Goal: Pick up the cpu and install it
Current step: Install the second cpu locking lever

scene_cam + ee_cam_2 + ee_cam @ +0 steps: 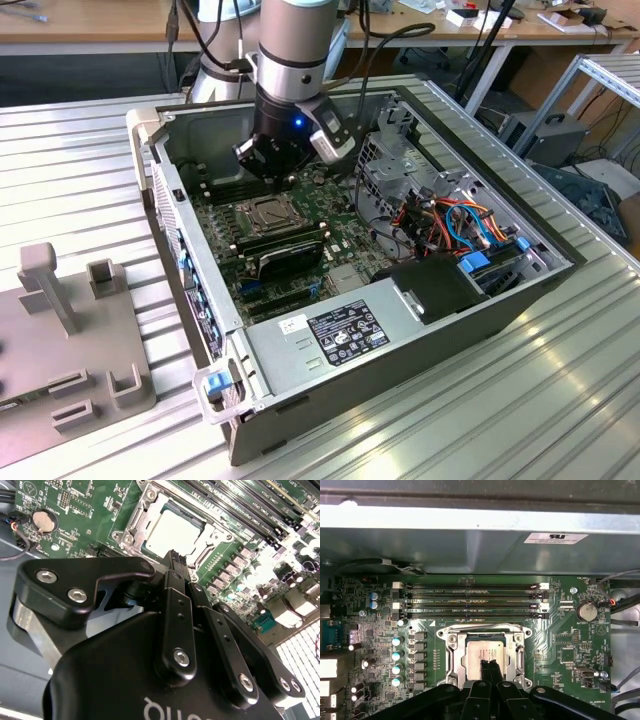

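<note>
The cpu [481,652] lies flat with its silvery face up inside the metal-framed socket [451,657] on the green motherboard; in the second wrist view the cpu [172,530] sits square within the frame. My gripper [489,665] hangs just above it with both black fingers pressed together and nothing between them. The fingertips [172,560] end over the chip's edge. In the exterior view my gripper [274,172] hovers inside the open computer case, right over the socket [268,212].
Memory slots [470,600] run beside the socket. A black block [288,256], the power supply [330,335] and a drive cage with coloured cables [450,225] crowd the case. A coin battery [586,611] sits on the board. A grey fixture [60,330] stands outside.
</note>
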Robot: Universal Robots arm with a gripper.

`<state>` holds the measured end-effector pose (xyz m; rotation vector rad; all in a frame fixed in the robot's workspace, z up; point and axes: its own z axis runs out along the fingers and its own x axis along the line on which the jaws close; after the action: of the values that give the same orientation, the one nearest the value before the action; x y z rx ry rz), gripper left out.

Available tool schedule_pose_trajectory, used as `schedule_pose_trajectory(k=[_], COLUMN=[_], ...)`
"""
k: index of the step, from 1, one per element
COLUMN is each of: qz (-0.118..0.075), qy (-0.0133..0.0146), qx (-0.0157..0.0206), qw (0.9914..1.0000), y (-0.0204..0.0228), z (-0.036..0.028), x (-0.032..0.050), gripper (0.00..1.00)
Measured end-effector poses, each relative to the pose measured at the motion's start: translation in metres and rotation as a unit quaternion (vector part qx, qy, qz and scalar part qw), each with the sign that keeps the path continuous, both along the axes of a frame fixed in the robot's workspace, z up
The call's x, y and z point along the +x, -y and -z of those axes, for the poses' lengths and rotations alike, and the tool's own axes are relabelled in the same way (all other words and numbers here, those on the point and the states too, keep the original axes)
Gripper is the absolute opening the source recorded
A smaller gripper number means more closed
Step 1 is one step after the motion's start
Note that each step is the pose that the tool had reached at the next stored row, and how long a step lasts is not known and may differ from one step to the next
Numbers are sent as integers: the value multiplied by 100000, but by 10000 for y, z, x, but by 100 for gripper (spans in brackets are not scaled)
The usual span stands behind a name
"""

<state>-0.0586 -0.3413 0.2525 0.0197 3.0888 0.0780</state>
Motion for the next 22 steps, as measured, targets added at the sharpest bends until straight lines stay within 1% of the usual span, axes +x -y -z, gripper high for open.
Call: schedule_pose_trajectory(k=[12, 22], qz=[-1, 4], qy=[0, -6], qx=[-107, -119], qw=[100000, 100000], y=[0, 3], z=[-3, -9], x=[0, -1], gripper=[11, 11])
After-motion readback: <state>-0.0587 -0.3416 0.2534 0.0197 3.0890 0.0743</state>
